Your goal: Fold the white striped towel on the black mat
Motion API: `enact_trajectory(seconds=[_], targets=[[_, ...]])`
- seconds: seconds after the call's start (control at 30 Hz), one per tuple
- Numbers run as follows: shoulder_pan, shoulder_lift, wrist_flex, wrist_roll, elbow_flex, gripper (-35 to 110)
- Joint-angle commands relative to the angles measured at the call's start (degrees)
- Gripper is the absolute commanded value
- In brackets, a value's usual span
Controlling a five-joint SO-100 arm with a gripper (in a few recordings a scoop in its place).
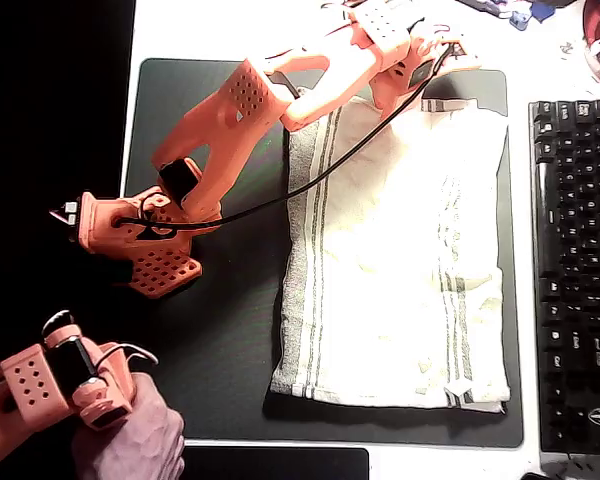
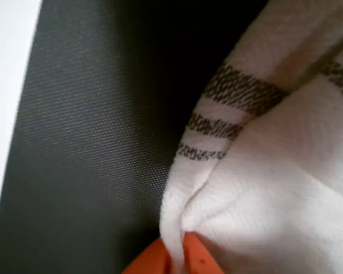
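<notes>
Fingers: two orange plastic fingers [image 2: 172,260] at the bottom edge of the wrist view, clenched on a pinched fold of cloth.
Towel: white terry towel with thin grey stripes [image 1: 395,265], spread nearly flat across the right half of the mat in the overhead view; its upper corner bunches where the fingers grip it [image 2: 263,188].
Mat: large dark grey-black rectangular desk mat with rounded corners [image 1: 230,330], lying on the white counter [image 1: 170,30].
Arm: orange perforated robot arm [image 1: 245,100] reaching from the left centre to the top of the overhead view, a black cable [image 1: 310,180] trailing along it.
Keyboard: black keyboard [image 1: 575,270] at the right edge, just beside the mat.
</notes>
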Motion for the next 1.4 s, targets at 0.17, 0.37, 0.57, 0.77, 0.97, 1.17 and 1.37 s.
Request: enact_trajectory(seconds=[0.17, 0.37, 0.57, 0.77, 0.97, 1.17, 1.37], targets=[[1.2, 6.7, 2.8, -0.6, -0.5, 0], [0.5, 8.1, 4.2, 0.1, -1.2, 0], [0.2, 9.4, 4.9, 0.4, -1.8, 0], [-0.5, 10.8, 5.4, 0.7, -2.0, 0], [-0.7, 12.1, 5.9, 1.2, -1.7, 0], [-0.4, 14.0, 6.4, 0.7, -0.9, 0], [0.4, 15.2, 6.9, 0.6, -0.6, 0]])
